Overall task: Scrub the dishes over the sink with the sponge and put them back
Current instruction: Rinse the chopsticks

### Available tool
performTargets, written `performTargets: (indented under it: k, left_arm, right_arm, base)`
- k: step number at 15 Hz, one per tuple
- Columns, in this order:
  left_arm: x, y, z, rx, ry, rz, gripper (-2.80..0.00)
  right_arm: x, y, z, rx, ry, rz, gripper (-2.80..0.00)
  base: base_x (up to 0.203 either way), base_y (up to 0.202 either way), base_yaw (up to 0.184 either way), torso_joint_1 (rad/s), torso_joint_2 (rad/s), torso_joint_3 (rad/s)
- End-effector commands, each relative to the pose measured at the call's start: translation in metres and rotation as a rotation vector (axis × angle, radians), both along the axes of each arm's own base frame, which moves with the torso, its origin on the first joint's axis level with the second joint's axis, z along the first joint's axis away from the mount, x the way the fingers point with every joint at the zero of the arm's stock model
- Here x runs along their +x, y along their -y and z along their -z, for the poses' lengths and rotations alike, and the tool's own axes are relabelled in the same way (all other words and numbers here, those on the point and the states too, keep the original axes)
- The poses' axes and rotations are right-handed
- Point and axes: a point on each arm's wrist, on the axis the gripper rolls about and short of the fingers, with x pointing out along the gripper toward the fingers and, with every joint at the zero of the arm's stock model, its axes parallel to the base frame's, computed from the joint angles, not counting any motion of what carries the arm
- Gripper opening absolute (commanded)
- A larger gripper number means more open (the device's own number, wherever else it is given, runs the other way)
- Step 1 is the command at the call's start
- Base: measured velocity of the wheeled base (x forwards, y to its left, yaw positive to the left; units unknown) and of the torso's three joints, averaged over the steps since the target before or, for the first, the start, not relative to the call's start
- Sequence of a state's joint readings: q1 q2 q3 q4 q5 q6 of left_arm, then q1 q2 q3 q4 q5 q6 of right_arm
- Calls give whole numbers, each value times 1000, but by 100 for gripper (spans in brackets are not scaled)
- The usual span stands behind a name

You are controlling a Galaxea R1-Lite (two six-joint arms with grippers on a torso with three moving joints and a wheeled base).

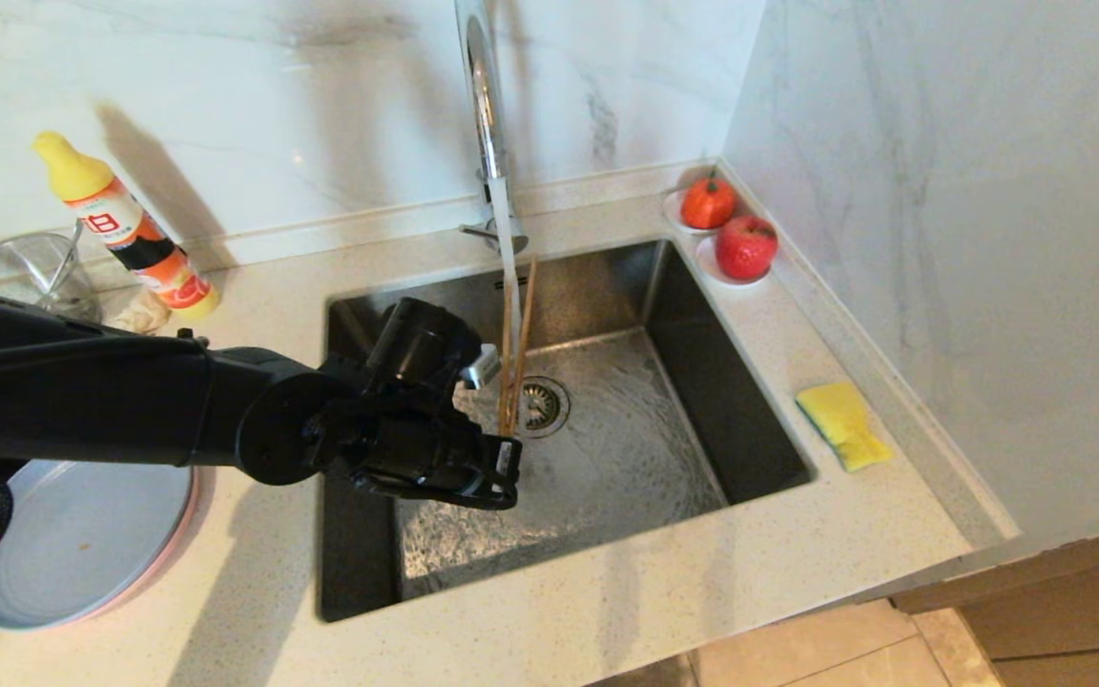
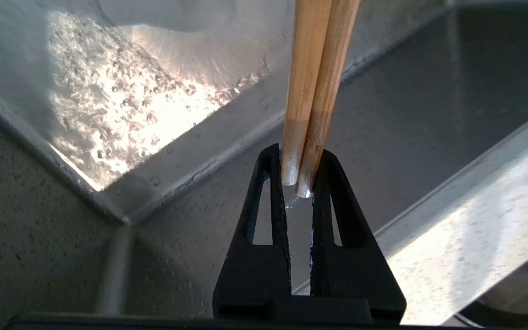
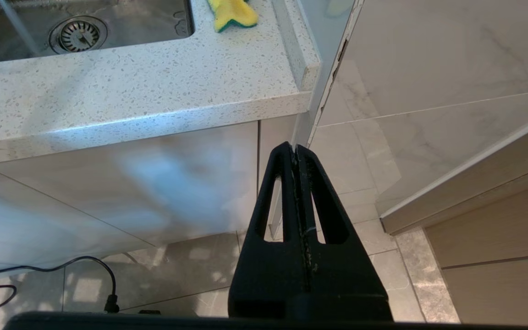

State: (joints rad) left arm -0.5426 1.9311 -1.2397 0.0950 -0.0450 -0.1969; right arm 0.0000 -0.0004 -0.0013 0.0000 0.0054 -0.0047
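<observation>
Brushed steel sink (image 1: 702,382), wet wooden chopsticks (image 2: 312,91), speckled stone counter (image 1: 607,611), glossy marble wall (image 1: 273,114), soft yellow sponge (image 1: 843,425)

The head camera looks steeply down on the sink (image 1: 607,458) and countertop (image 1: 750,592). The left wrist camera sits close inside the basin, facing its steel wall. The right wrist camera hangs above counter height, looking down at the counter edge; it shares the drain strainer (image 3: 78,34) and sponge (image 3: 232,13) with the head view.

Sink (image 1: 683,315) in middle of counter (image 1: 607,611). Chopsticks (image 1: 514,353) stand in sink, under tap (image 1: 485,105). Plates (image 1: 72,544) on counter left of sink, bottle (image 1: 130,234) behind them. Sponge (image 1: 843,425) on counter right of sink.
</observation>
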Motion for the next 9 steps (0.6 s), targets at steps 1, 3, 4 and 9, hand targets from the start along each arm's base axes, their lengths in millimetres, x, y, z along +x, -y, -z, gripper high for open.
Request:
performTargets:
  k: [1,3,4,9]
  left_arm:
    - [0,0,-2,-11,16,-2,-280]
    - [-1,-2,-6,-20,31,-5,-280]
    - [0,-3,-9,-31,38,-16,-280]
    - [8,-4,-18,-112,108,-64,-280]
  right_arm:
    - [0,0,0,-1,-1,-1,-280]
    - [0,0,0,-1,0,-1,-280]
    - [0,0,0,0,0,-1,-280]
    - [0,0,0,0,0,-1,-280]
  base:
    - [0,0,0,0,0,0]
    - [0,0,0,0,0,0]
    - [0,0,0,0,0,0]
    - [0,0,0,0,0,0]
